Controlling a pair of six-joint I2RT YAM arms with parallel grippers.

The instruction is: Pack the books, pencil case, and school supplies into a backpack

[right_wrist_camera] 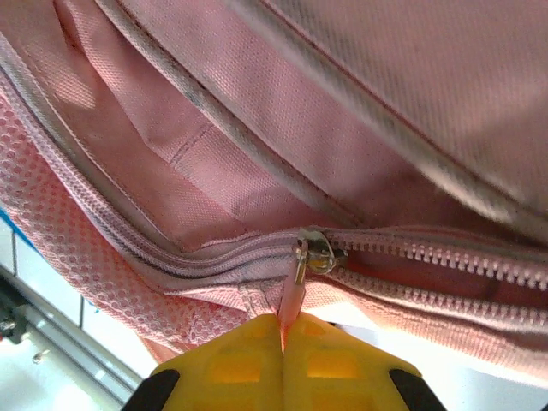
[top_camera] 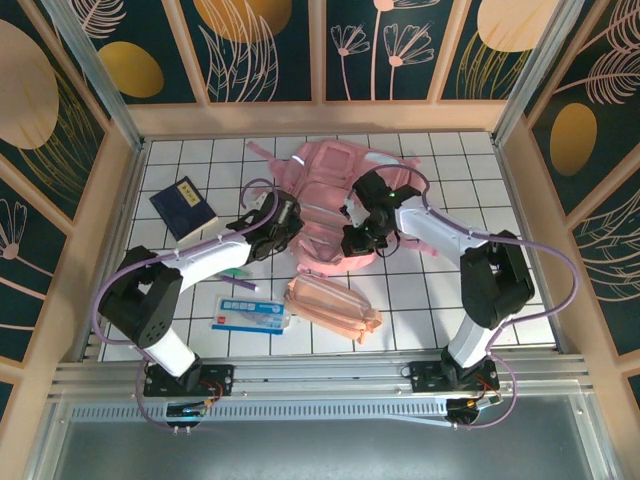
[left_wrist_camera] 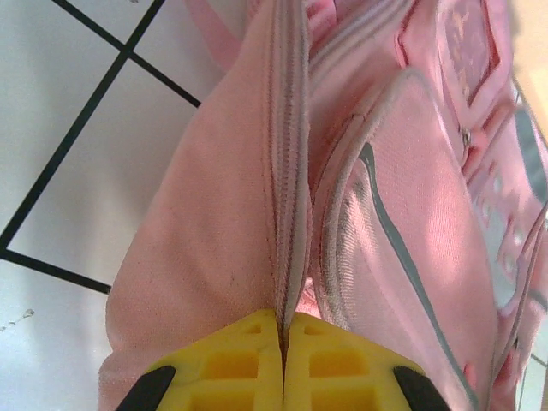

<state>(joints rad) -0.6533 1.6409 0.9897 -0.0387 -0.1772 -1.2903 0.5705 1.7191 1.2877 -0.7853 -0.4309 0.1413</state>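
backpack (top_camera: 335,185): soft, floppy, probably slippery | left fingers (left_wrist_camera: 231,364) pinched shut on its zip seam (left_wrist_camera: 288,171) | right fingers (right_wrist_camera: 231,368) clamped on zipper pull (right_wrist_camera: 294,295), best handle imo

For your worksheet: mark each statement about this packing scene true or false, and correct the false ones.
1. The navy booklet lies on the table, outside the backpack. True.
2. The pencil case is already inside the backpack. False: it lies on the table in front of the backpack, beside the packet.
3. The right gripper pinches the zip pull tab. True.
4. The left gripper hangs open above the packet. False: it is shut on the backpack's fabric along a zip seam.
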